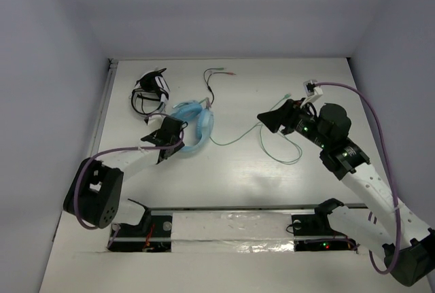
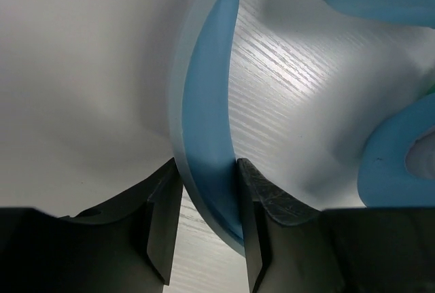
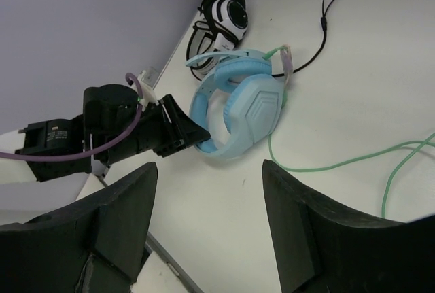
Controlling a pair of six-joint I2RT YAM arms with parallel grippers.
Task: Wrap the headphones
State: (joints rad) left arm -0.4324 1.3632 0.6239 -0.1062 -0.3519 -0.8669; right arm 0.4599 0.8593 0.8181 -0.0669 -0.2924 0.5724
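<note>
The light blue headphones lie on the white table, left of centre. Their pale green cable trails right and loops under my right arm. My left gripper is at the near left part of the headband. In the left wrist view the blue headband runs between the jaws of the left gripper, which are partly open, with an ear cup at the right. My right gripper hangs open and empty to the right. It faces the headphones and the cable.
Black and white headphones lie at the back left, close to the blue ones. Their dark cable runs to coloured plugs farther back. The table's left edge meets a wall. A taped strip lies between the arm bases.
</note>
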